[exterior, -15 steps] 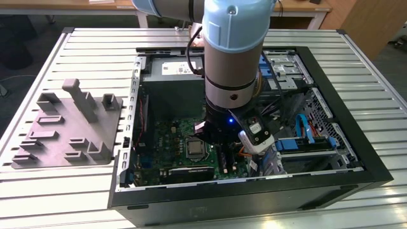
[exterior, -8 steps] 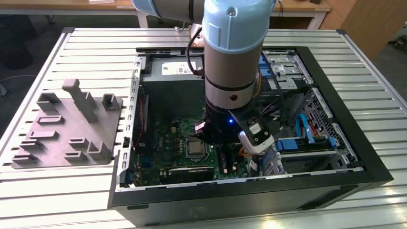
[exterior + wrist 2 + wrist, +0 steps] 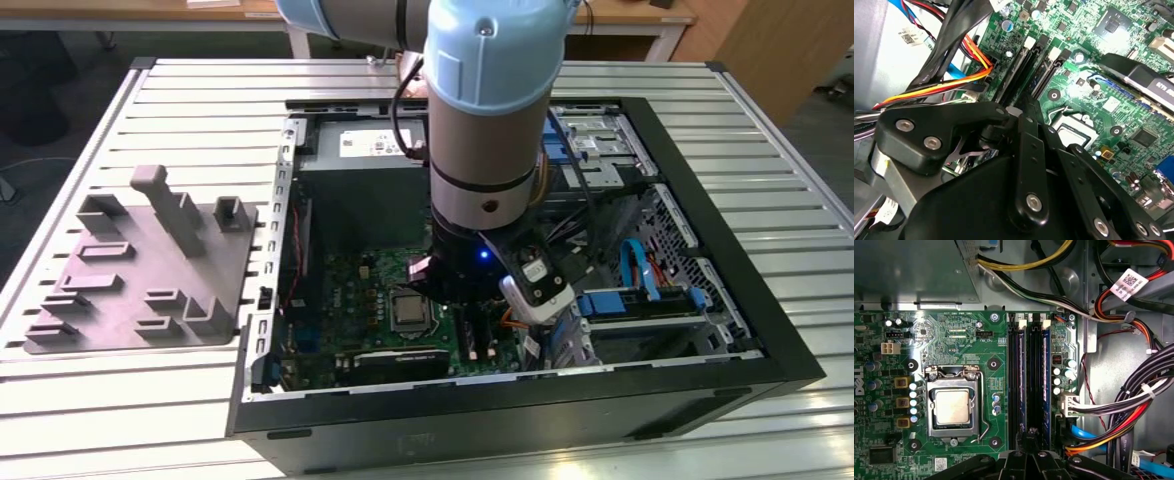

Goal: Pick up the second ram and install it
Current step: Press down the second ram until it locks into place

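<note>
Claw [image 3: 1026,440] jaws are shut on nothing; it hovers over the memory slots [image 3: 1029,375], at 3 o'clock of the processor [image 3: 952,407]. Misalignment risks jamming the memory card.

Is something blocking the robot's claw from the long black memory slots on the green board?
Nothing visible does. The black gripper hangs right above the long black memory slots on the green motherboard. The coloured cable bundle lies beside them, not across.

An open computer case [image 3: 694,385] lay on the slatted metal table [image 3: 120,400]. On the exterior view's left, a grey moulded plate [image 3: 134,275] with upright blocks sat beside it. Inside, the CPU socket [image 3: 952,407] sat on the green motherboard [image 3: 959,335].
</note>
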Tool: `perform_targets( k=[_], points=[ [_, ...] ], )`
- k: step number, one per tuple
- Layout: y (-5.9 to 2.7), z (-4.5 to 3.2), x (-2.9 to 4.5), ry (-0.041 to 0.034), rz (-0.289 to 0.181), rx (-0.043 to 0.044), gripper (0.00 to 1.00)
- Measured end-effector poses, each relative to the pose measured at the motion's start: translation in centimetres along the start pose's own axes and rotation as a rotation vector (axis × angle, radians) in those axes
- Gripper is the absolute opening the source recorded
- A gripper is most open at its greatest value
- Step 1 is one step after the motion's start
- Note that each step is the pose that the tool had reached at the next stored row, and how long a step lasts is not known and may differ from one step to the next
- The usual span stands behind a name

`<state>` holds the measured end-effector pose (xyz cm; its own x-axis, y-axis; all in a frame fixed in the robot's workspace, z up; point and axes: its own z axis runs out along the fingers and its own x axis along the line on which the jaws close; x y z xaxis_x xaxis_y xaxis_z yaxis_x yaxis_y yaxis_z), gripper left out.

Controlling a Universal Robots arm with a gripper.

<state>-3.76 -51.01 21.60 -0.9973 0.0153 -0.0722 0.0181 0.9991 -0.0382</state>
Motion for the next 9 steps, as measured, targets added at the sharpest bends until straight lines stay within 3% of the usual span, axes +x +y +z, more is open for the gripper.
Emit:
perform_targets(
  k=[9],
  points=[
    [0.02, -0.07, -0.01, -0.0008, 0.000, -0.0020, 0.10]
  ],
)
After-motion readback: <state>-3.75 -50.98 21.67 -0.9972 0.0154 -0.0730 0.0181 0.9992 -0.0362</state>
